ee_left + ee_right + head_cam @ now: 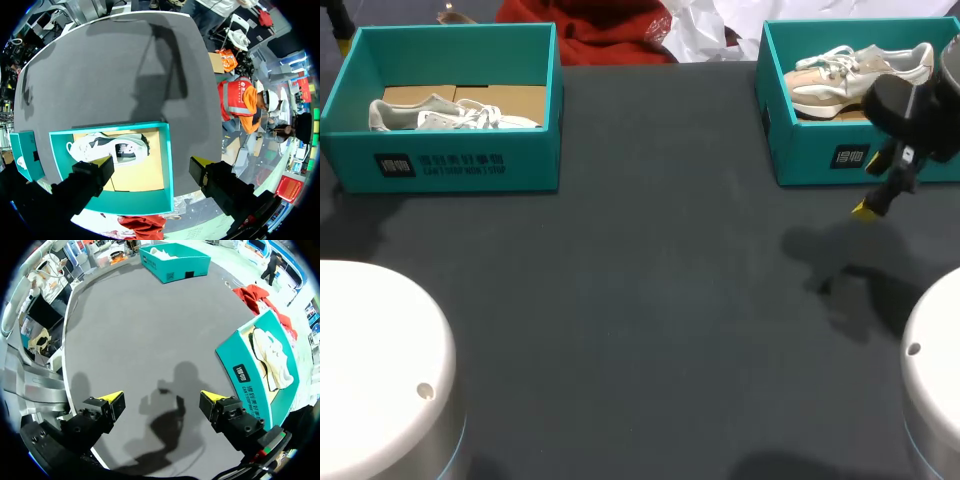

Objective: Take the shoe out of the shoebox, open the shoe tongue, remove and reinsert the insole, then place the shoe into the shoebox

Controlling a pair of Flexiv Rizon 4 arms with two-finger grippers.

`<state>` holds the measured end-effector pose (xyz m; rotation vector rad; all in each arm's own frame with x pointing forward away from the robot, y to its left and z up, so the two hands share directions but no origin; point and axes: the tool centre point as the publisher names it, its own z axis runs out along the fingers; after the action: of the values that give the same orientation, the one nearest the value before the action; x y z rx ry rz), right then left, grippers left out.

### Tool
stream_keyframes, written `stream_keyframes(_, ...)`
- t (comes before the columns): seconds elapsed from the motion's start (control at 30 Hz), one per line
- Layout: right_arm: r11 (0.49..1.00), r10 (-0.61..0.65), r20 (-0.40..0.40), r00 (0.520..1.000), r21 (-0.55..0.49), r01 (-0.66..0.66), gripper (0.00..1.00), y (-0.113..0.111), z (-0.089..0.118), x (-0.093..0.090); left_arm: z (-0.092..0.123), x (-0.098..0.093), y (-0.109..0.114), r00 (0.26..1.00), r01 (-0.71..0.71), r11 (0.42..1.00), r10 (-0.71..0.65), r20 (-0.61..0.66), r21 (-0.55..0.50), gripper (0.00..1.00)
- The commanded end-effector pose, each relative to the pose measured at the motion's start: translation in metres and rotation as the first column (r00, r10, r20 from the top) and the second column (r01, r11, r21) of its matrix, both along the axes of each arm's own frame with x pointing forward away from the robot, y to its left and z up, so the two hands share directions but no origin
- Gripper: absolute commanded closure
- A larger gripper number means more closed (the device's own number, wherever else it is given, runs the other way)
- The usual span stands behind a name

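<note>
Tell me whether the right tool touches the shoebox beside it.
Apart: the right wrist view shows dark table between the right tool and the shoebox.

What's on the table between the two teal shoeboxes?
Nothing. In the head view, the stretch of table between the left shoebox and the right shoebox is bare dark surface.

L gripper [151,165]: black blocky fingers, yellow tips [105,161]. R gripper [162,399]: same build, small screws on the black finger blocks, red+green bit by one finger's base. R arm [912,102]: wrist black, rounded. Two white domes [370,350], each w/ one small round hole, pale blue band below.
</note>
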<state>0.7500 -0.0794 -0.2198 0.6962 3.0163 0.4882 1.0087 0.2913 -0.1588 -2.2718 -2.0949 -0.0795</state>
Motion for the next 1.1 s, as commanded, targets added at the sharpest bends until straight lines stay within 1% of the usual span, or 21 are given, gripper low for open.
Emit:
stream_keyframes(0.03,0.999,0.003,-0.027,1.0,-0.037,-0.004,0.0,0.001,0.003,0.006,0.0,0.0,0.0,1.0,0.001,1.0,-0.001,0.001,0.001,0.0)
stream_keyframes(0.37,0.999,0.003,-0.027,1.0,-0.037,-0.004,0.0,0.001,0.003,0.006,0.0,0.0,0.0,1.0,0.001,1.0,-0.001,0.001,0.001,0.0)
stream_keyframes(0.43,0.995,-0.058,-0.099,0.993,-0.084,0.049,0.0,-0.011,-0.001,0.023,0.0,0.0,0.0,1.0,0.001,1.0,-0.001,0.001,0.001,0.0)
stream_keyframes(0.5,0.991,-0.1,-0.126,0.987,-0.097,0.088,0.0,-0.022,0.0,0.04,0.0,0.0,0.0,1.0,0.001,1.0,-0.001,0.001,0.001,0.0)
stream_keyframes(0.53,0.984,-0.149,-0.143,0.978,-0.116,0.133,0.0,-0.027,0.002,0.049,0.0,0.0,0.0,1.0,0.001,1.0,-0.001,0.001,0.001,0.0)
stream_keyframes(0.6,0.965,-0.254,-0.178,0.951,-0.117,0.236,0.0,-0.04,0.003,0.064,0.0,0.0,0.0,1.0,0.001,1.0,-0.001,0.001,0.001,0.0)
stream_keyframes(0.63,0.952,-0.291,-0.187,0.938,-0.155,0.264,0.0,-0.045,0.004,0.07,0.0,0.0,0.0,1.0,0.001,1.0,-0.001,0.001,0.001,0.0)
stream_keyframes(0.7,0.942,-0.323,-0.183,0.929,-0.156,0.296,0.0,-0.054,0.006,0.081,0.0,0.0,0.0,1.0,0.001,1.0,-0.001,0.001,0.001,0.0)
stream_keyframes(0.77,0.929,-0.354,-0.179,0.918,-0.179,0.324,0.0,-0.064,0.006,0.095,0.0,0.0,0.0,1.0,0.001,1.0,-0.001,0.001,0.001,0.0)
stream_keyframes(0.83,0.926,-0.369,-0.191,0.91,-0.156,0.343,0.0,-0.073,0.004,0.109,0.0,0.0,0.0,1.0,0.001,1.0,-0.001,0.001,0.001,0.0)
stream_keyframes(0.87,0.914,-0.401,-0.198,0.894,-0.15,0.377,0.0,-0.078,0.004,0.116,0.0,0.0,0.0,1.0,0.001,1.0,-0.001,0.001,0.001,0.0)
stream_keyframes(0.93,0.905,-0.423,-0.194,0.885,-0.14,0.402,0.0,-0.084,0.006,0.129,0.0,0.0,0.0,1.0,0.001,1.0,-0.001,0.001,0.001,0.0)
stream_keyframes(0.97,0.896,-0.441,-0.19,0.877,-0.151,0.418,0.0,-0.086,0.007,0.135,0.0,0.0,0.0,1.0,0.001,1.0,-0.001,0.001,0.001,0.0)
stream_keyframes(1.0,0.896,-0.438,-0.192,0.878,-0.178,0.408,0.0,-0.087,0.008,0.137,0.0,0.0,0.0,1.0,0.001,1.0,-0.001,0.001,0.001,0.0)
stream_keyframes(1.1,0.896,-0.438,-0.192,0.878,-0.178,0.408,0.0,-0.087,0.008,0.137,0.0,0.0,0.0,1.0,0.001,1.0,-0.001,0.001,0.001,0.0)
